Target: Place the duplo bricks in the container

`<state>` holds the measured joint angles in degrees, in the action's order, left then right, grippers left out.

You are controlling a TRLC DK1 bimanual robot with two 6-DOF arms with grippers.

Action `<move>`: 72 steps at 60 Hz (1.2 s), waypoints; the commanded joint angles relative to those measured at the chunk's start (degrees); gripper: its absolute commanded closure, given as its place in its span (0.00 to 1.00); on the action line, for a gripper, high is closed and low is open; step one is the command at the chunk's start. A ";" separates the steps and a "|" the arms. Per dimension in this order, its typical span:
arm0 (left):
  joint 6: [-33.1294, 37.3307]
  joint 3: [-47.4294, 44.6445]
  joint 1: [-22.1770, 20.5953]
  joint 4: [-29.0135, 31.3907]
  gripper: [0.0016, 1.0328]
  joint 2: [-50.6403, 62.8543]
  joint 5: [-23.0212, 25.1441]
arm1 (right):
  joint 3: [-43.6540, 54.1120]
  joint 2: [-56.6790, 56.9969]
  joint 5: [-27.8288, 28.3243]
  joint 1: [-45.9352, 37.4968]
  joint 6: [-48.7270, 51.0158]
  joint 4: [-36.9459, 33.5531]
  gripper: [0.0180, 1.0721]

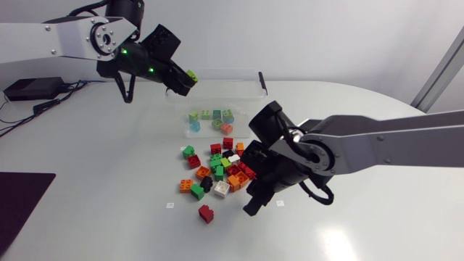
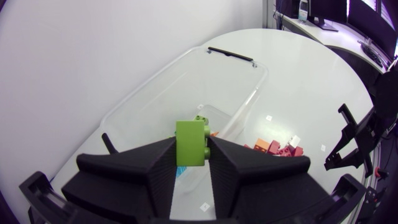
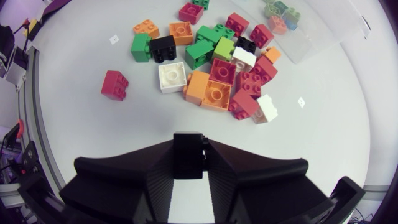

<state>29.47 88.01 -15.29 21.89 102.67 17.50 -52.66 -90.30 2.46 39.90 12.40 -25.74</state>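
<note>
Ideally, left hand point(image 2: 191, 152), clamping the lime-green plastic duplo brick point(image 2: 189, 138), passes the 9 o'clock rim of the clear plastic container point(image 1: 232, 76) before releasing.

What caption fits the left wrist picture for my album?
Left gripper holds a lime green brick over the clear container.

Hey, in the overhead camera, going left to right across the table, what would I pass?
Black box → left gripper holding a lime brick → lone red brick → right gripper holding a black brick.
</note>
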 commanded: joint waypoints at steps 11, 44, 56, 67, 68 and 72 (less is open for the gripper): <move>-7.85 6.91 -0.27 -5.54 0.78 7.45 -1.85 | -6.05 2.41 0.88 -3.16 1.40 -1.95 0.74; -6.62 -5.30 0.87 -7.92 0.05 -4.76 -2.03 | -22.83 -4.18 3.43 -9.67 -3.00 -0.02 0.74; -0.47 -14.62 1.23 -6.07 0.06 -13.02 -1.41 | -30.39 -9.54 3.69 -10.81 -5.90 2.80 0.74; 8.06 -23.85 1.23 -4.14 0.07 -18.74 0.78 | -36.28 -14.20 3.78 -12.04 -7.75 4.47 0.74; 8.76 -24.37 1.23 -3.78 0.07 -18.91 1.05 | -36.72 -14.64 3.78 -12.13 -8.01 4.47 0.74; 12.01 -25.78 1.23 -1.24 0.07 -19.44 2.37 | -38.48 -16.31 3.78 -12.39 -8.19 4.55 0.74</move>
<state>36.12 65.08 -14.37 18.68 84.73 18.37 -88.55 -103.72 6.04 27.99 5.74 -21.63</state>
